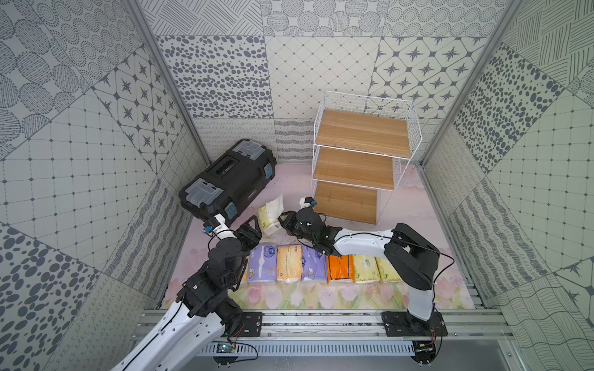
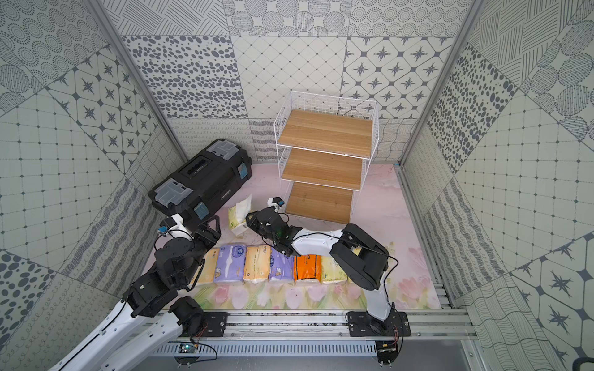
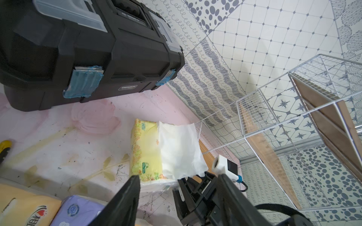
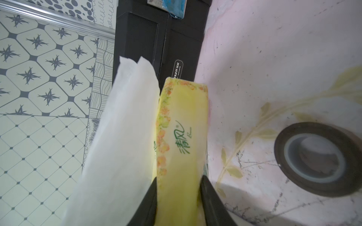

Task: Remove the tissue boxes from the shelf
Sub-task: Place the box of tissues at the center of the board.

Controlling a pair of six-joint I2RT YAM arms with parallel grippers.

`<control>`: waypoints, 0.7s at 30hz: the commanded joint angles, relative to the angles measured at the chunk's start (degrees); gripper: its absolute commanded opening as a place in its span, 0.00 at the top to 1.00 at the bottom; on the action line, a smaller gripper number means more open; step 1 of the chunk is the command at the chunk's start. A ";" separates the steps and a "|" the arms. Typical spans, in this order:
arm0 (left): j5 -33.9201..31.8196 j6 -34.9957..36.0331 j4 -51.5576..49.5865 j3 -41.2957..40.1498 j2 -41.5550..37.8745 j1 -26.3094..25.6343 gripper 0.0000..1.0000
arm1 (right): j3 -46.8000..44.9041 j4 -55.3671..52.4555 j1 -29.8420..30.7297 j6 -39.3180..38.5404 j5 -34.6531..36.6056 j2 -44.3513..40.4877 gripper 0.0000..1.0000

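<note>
We are clamping our right gripper on one end of the last pale yellow-green plastic-wrapped tissue pack, which is still in the air above the pink flowered mat with a loose white tissue sheet standing out of it, while our left gripper is hanging at the pack's 8 o'clock with its jaws apart and nothing between them. All three boards of the white wire and light wood shelf, at the pack's 1 o'clock, are lying bare, and seven more packs are lining up in a row at its 6 o'clock, so we are judging the task nearly finished and this step to be setting the pack down. To do it well we are planning to keep the pack low and level, let the jaws part only once its weight is on the mat, and draw back along the pack's length so that the soft wrap and the sheet are not dragging. The big black plastic toolbox is crowding the 10 o'clock side, the shelf's front wire edge is sitting near, and the left gripper is closing off 8 o'clock. A small brown tape roll is lying close by, though the top views are hiding it. The widest free mat is opening toward 3 o'clock
</note>
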 commanded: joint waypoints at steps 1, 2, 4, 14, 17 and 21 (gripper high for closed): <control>-4.29 1.05 -4.74 -0.87 -2.17 0.23 0.33 | 4.06 -0.93 1.14 3.50 5.41 3.01 0.69; -4.41 0.87 -4.98 -0.92 -2.32 0.22 0.33 | 5.03 -1.69 1.36 4.43 6.43 4.16 0.69; -4.50 0.56 -5.43 -1.09 -2.25 0.21 0.33 | 7.16 -3.40 1.80 5.30 7.77 6.14 0.69; -7.99 -3.38 -7.53 -2.72 -3.86 0.20 0.34 | 13.70 -12.44 5.48 4.05 15.50 10.24 0.65; -8.69 -3.82 -7.55 -2.79 -3.74 0.25 0.34 | 13.84 -13.36 6.07 4.12 16.89 10.82 0.62; -9.29 -5.02 -9.41 -2.84 -3.55 0.21 0.35 | 13.66 -14.00 6.42 3.44 18.07 11.09 0.54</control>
